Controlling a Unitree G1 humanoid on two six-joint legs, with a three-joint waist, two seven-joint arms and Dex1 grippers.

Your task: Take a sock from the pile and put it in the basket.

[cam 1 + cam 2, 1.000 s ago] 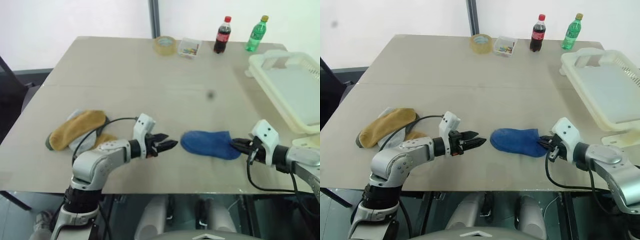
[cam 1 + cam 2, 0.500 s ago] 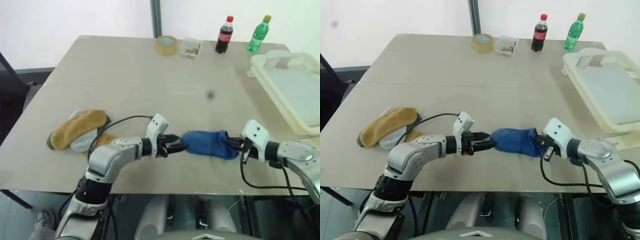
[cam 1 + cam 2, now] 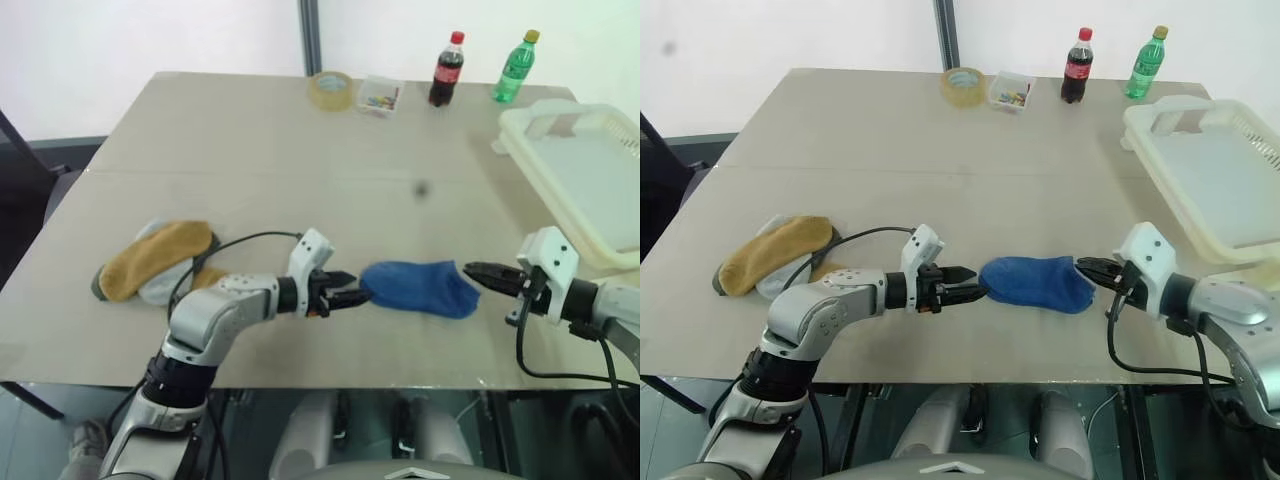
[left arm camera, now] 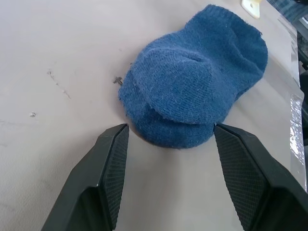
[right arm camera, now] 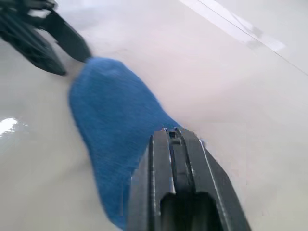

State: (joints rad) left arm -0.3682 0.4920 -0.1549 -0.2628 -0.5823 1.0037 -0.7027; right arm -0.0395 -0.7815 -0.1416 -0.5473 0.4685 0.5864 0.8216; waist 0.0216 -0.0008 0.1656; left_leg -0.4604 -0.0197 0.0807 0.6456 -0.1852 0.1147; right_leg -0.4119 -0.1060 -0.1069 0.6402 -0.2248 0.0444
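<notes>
Royal-blue and fuzzy, the sock [image 3: 417, 288] is seen lying flat on the beige table [image 3: 300, 140], near its front edge and between the two grippers. At its rounded end, the left gripper [image 3: 353, 296] is held low over the table with its fingers [image 4: 109, 166] spread apart, one to each side of the sock's edge, nothing being grasped. At the opposite end, the right gripper [image 3: 482, 273] is held just beside the sock with its fingers pressed together and empty; whether it touches the fabric cannot be told. Well apart to the left, the pile [image 3: 155, 260] of mustard-yellow and light grey socks is found. At the table's right edge the cream-white basket [image 3: 540, 125] is placed. Along the far edge a tape roll [image 3: 330, 89], a small clear box [image 3: 378, 95], a cola bottle [image 3: 445, 69] and a green bottle [image 3: 512, 67] are set.
</notes>
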